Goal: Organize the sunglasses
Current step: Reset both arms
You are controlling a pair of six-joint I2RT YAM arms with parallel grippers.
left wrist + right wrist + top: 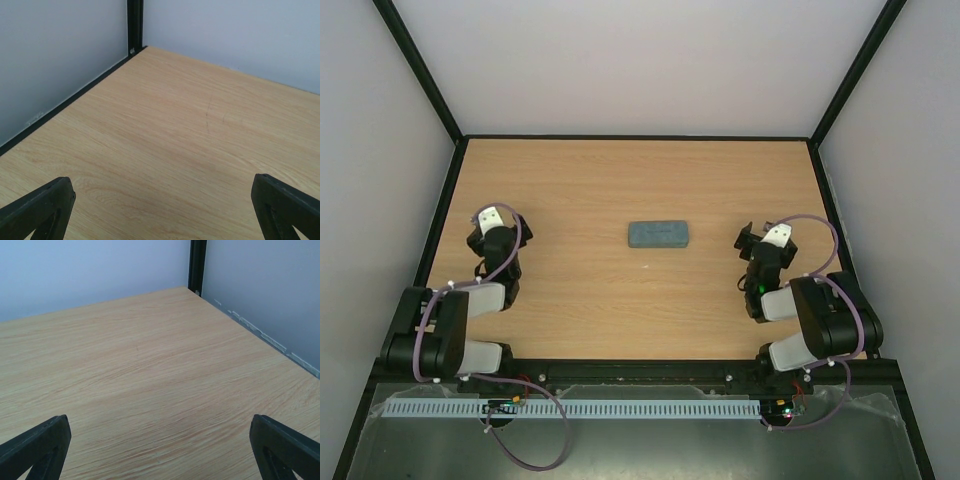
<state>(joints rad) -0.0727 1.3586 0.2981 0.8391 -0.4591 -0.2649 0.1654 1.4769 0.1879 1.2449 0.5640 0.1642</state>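
Note:
The sunglasses do not show in any view. A closed grey-blue rectangular case (658, 235) lies flat at the middle of the wooden table (620, 180). My left gripper (492, 220) rests low at the table's left side, well left of the case. It is open, and the left wrist view shows only bare wood between its fingers (42, 207). My right gripper (762, 240) sits at the right side, right of the case. It too is open, with bare wood between its fingers (285, 445).
Pale walls with black frame posts (135, 25) (197, 265) close the table at the back, left and right. A black rail (620, 370) runs along the near edge between the arm bases.

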